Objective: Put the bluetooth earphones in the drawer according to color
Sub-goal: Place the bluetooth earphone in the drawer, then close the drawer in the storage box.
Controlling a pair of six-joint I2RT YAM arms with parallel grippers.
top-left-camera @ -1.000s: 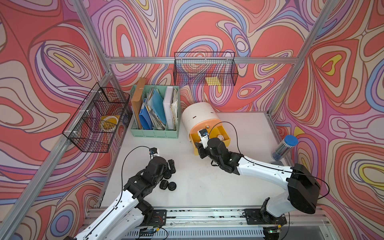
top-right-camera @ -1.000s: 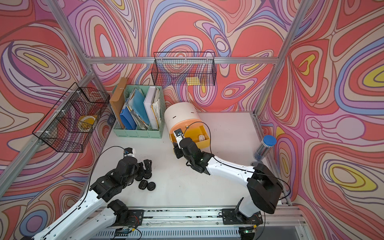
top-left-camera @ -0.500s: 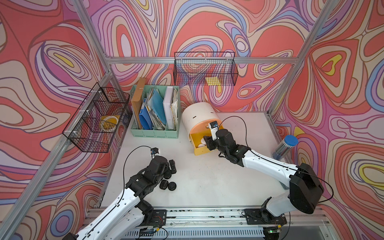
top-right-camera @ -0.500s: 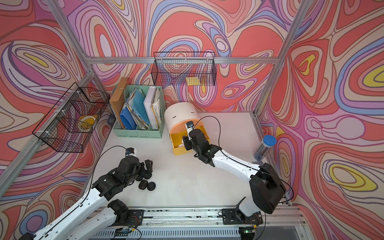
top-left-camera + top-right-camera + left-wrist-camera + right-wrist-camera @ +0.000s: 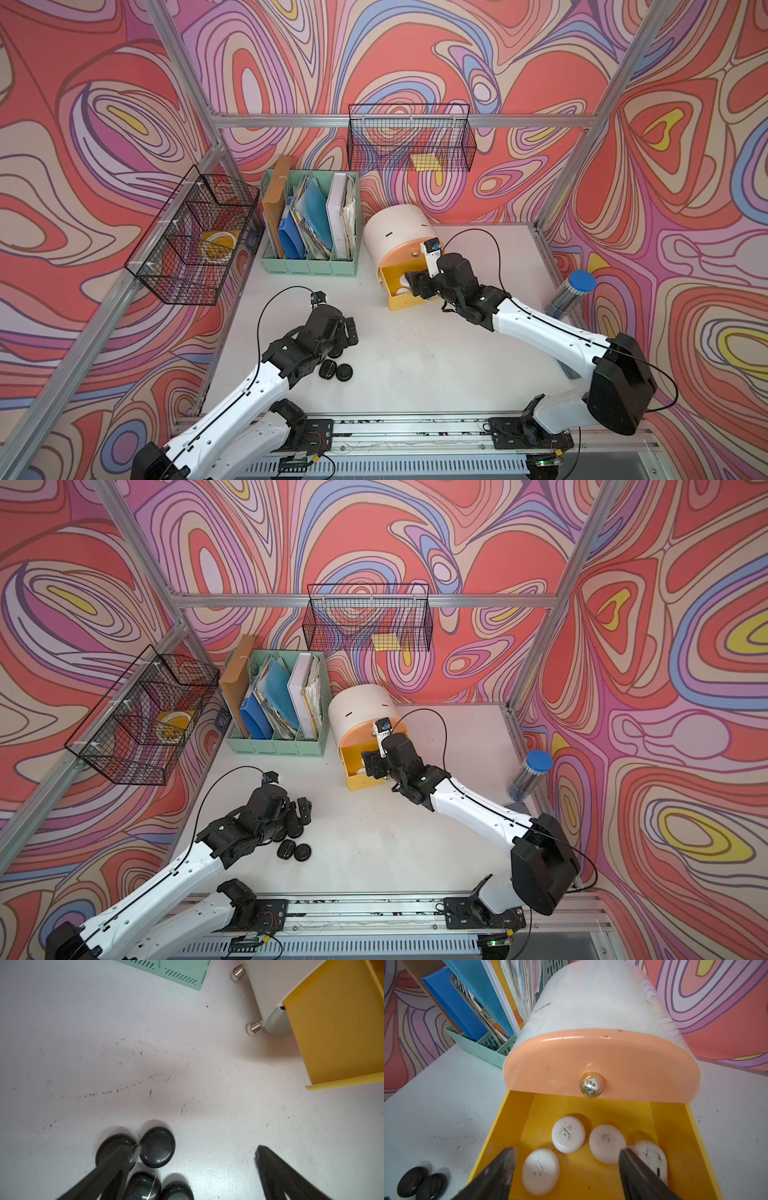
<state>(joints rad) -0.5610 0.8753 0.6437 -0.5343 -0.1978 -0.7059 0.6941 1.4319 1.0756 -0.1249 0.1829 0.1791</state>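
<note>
On the white table (image 5: 415, 353), the white barrel-topped chest (image 5: 395, 228) stands near the back edge, just beside the mint-green file holder (image 5: 309, 266). Its peach top drawer front (image 5: 602, 1059) with the gold knob (image 5: 591, 1084) is shut, while the yellow drawer (image 5: 675, 1126) below it is pulled out toward the front. Four white earphone cases (image 5: 568, 1134) (image 5: 607, 1144) (image 5: 540, 1172) (image 5: 652, 1159) lie loose on the yellow floor. The right gripper (image 5: 565, 1152) hangs over this drawer with its jaws spread apart, pinching nothing. Toward the left edge and the front of the table lie four black earphone cases (image 5: 157, 1147) (image 5: 114, 1145) (image 5: 143, 1186) (image 5: 176, 1190) in a tight cluster. The left gripper (image 5: 196, 1150) is low over them with its jaws wide apart and empty. One finger (image 5: 116, 1165) crosses over a black case, but does not touch it.
</note>
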